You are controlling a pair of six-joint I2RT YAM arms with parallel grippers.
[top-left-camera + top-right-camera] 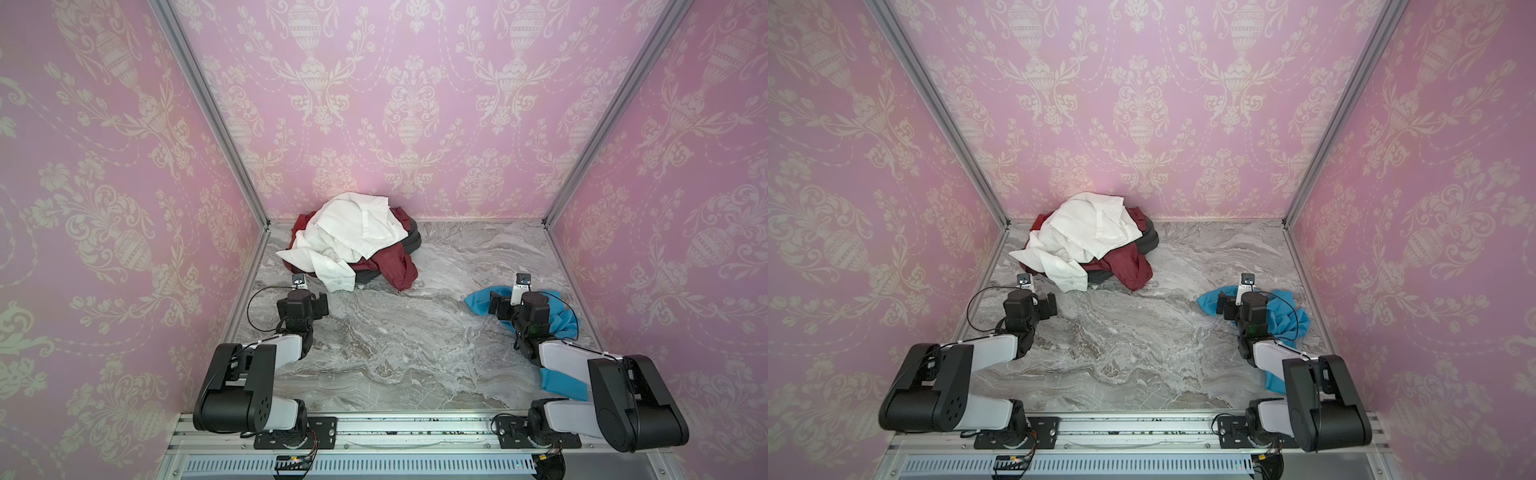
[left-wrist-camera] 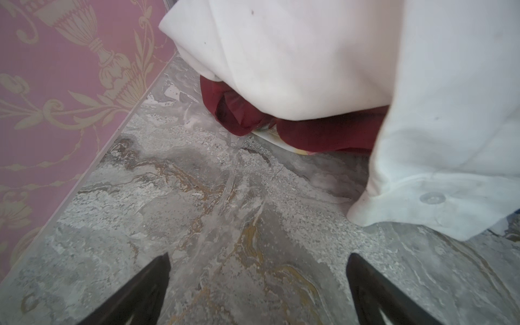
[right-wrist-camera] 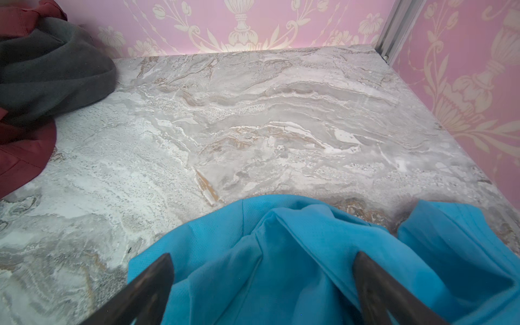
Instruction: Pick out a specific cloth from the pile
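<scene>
I count one turquoise cloth [image 1: 478, 301], one pile [image 1: 353, 245] and two arms, each with one hand.

The pile shows three garments: a white shirt [image 1: 1088, 228] on top, a dark red garment [image 1: 1129, 266] spilling out toward the near side, and a dark grey one [image 3: 56, 70] at its right edge. It sits far back and left of centre, against the far wall.

The cloth lies on the right side of the tabletop [image 1: 395, 340], well apart from the pile and partly hidden under the right arm.

The right hand [image 3: 263, 255] hangs over the cloth with its fingers spread wide and nothing pinched. The left hand [image 2: 259, 257] is also spread wide, over bare tabletop just beside the shirt's cuff.

The tabletop is grey veined marble. Three walls of pink wallpaper [image 1: 415, 104] with cream urns and flowers close it in. Metal posts [image 1: 208, 112] stand in the far corners.
</scene>
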